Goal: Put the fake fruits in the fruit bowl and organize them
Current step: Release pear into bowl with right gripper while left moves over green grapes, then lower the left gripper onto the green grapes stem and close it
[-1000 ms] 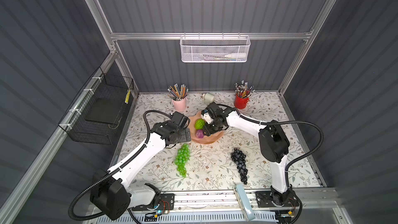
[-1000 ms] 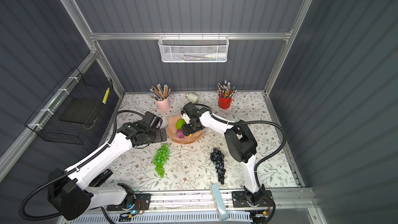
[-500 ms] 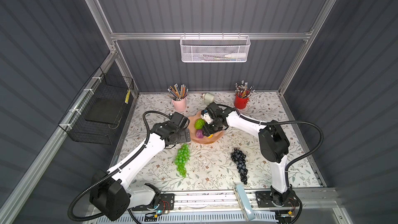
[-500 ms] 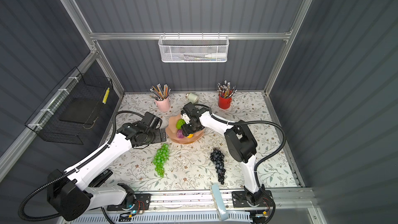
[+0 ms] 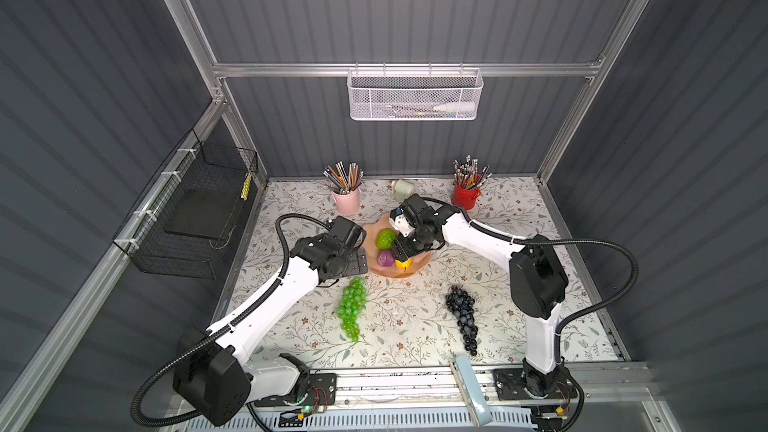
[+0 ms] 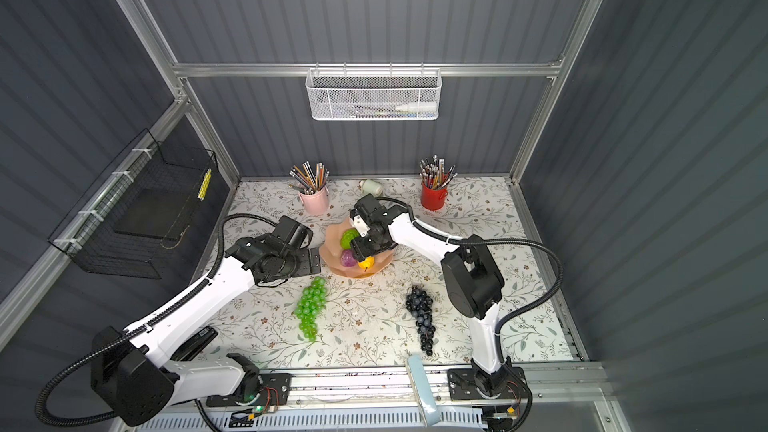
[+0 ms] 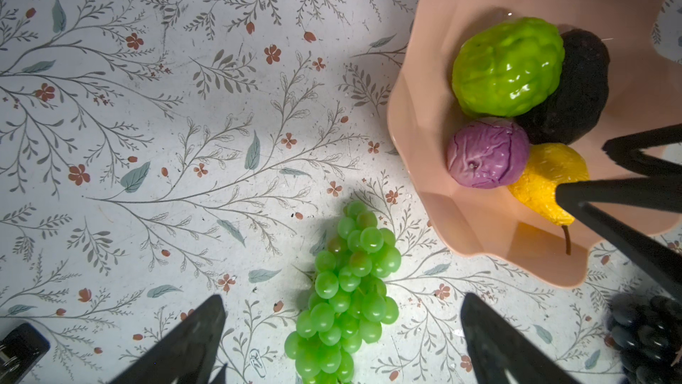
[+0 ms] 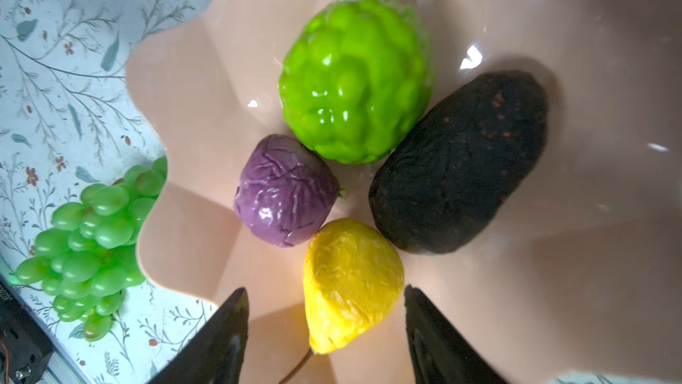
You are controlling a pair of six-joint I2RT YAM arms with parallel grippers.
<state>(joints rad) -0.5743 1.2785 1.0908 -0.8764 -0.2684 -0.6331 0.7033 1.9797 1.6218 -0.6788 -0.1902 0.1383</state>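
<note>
Four of the six fruits are in the fruit bowl (image 5: 388, 273): bumpy lime-green ball (image 5: 386, 238), purple ball (image 5: 386, 259), dark avocado (image 8: 461, 164) and yellow fruit (image 8: 350, 279). The right hand (image 5: 403, 253) hangs over the bowl, jaws apart either side of the yellow fruit with a gap on both sides, so it's gripping nothing. In a top view the left hand (image 5: 356, 263) sits at the bowl's 9 o'clock, jaws wide apart. The green grape bunch (image 5: 352, 307) lies on the surface (image 5: 407, 326) close by at that hand's 6 o'clock, long axis roughly 12-to-6. The dark grape bunch (image 5: 462, 313) is between the bowl's 4 and 5 o'clock, nearer the right arm. Left probably takes green, jaws across its short side.
</note>
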